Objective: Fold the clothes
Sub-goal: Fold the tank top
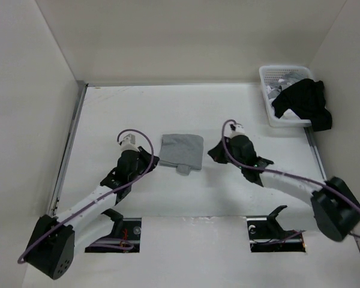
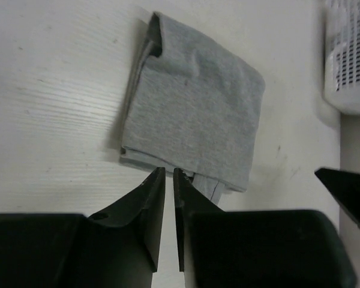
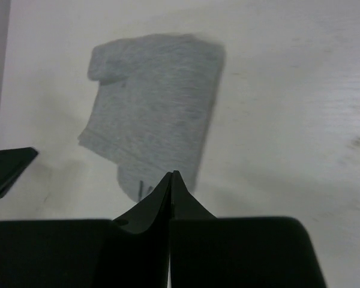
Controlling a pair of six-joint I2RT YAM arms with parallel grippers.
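**Position of the item.** The top (image 1: 181,151) lies mid-table (image 1: 168,114) between the two arms. It is folded into a compact, roughly square packet and lies flat. A small flap (image 2: 211,187) sticks out from under its near edge.

**Grippers.** The left gripper (image 2: 169,180) sits at the packet's near-left edge. Its jaws are drawn almost together with a thin slit between them, and no cloth shows in the slit. The right gripper (image 3: 171,180) sits just off the right side. Its jaws are clenched tight and it holds nothing. Neither gripper has hold of the top.

**Step in hand.** Judged from the lie of the cloth, the folds are made and the work is at the finishing stage. The one fault noted is the protruding flap.

**Next move.** If the flap is to be corrected, one gripper must open, pinch the flap alone at the near edge, and tuck or turn it over. This should be done without dragging the soft stack out of square. Otherwise both arms need only lift clear without brushing the packet.

**Not verifiable.**
- The neck and straps are folded inside, so the number of layers cannot be counted.
- The flap runs in under the packet, so which part of the top it belongs to cannot be told.
- The right wrist view is soft.
- The basket (image 1: 266,96) at the far right is partly covered by a black garment (image 1: 305,102), and its other contents are unclear.
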